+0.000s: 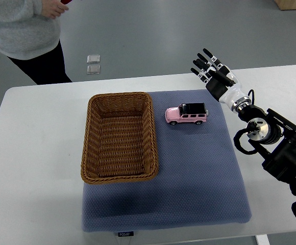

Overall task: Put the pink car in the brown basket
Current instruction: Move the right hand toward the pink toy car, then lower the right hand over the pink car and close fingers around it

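Pink car (187,114) with black roof, upright on its wheels, side-on, just right of brown basket (119,175), a rectangular wicker basket, empty, standing upright

The person (23,30) at the top left is cut off by the picture's edges, with only torso, legs and one hand showing. The right arm (283,148) runs off the right edge. The two small floor items (93,64) and the mat's label (124,234) are too small to read.

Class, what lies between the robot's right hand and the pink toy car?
Only bare blue mat separates the right hand from the pink toy car, seen in the top view.
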{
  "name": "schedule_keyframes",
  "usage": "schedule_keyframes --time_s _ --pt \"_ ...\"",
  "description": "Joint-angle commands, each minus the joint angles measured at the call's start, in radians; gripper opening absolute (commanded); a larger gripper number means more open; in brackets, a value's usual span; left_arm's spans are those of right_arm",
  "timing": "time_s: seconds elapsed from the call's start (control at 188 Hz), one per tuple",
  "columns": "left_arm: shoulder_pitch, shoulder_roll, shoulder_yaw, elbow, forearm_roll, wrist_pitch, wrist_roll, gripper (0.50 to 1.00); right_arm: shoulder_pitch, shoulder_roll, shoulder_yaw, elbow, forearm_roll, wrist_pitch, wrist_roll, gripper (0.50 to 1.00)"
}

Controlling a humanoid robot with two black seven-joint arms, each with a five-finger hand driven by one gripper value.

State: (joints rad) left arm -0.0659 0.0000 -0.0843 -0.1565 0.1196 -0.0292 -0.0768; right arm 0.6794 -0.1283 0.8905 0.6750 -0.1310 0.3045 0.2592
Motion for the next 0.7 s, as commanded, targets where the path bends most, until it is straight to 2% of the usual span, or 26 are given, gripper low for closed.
schedule_keyframes --time_s 0.0,0.192,0.314,0.373,0.506,0.692 --pt "0.000 0.000 0.001 0.000 0.002 0.000 0.000 1.000 0.000 -0.001 -0.008 0.000 -0.006 -0.001 0.000 0.911" --pt "-0.008 0.000 0.000 0.000 0.000 0.000 0.000 1.000 0.017 -0.002 -0.013 0.000 -0.042 -0.001 0.000 0.911" --pt "-0.008 0.000 0.000 0.000 0.000 0.000 0.000 1.000 0.086 -0.051 -0.105 0.000 -0.240 -0.004 -0.026 0.911" --pt "-0.008 0.000 0.000 0.000 0.000 0.000 0.000 1.000 0.149 -0.093 -0.212 0.001 -0.398 -0.004 -0.048 0.909" --pt "-0.008 0.000 0.001 0.000 0.000 0.000 0.000 1.000 0.327 -0.188 -0.499 0.003 -0.717 0.019 -0.051 0.909" --pt "-0.009 0.000 0.001 -0.001 0.002 -0.008 0.000 1.000 0.558 -0.231 -0.913 0.058 -0.802 0.045 -0.081 0.911"
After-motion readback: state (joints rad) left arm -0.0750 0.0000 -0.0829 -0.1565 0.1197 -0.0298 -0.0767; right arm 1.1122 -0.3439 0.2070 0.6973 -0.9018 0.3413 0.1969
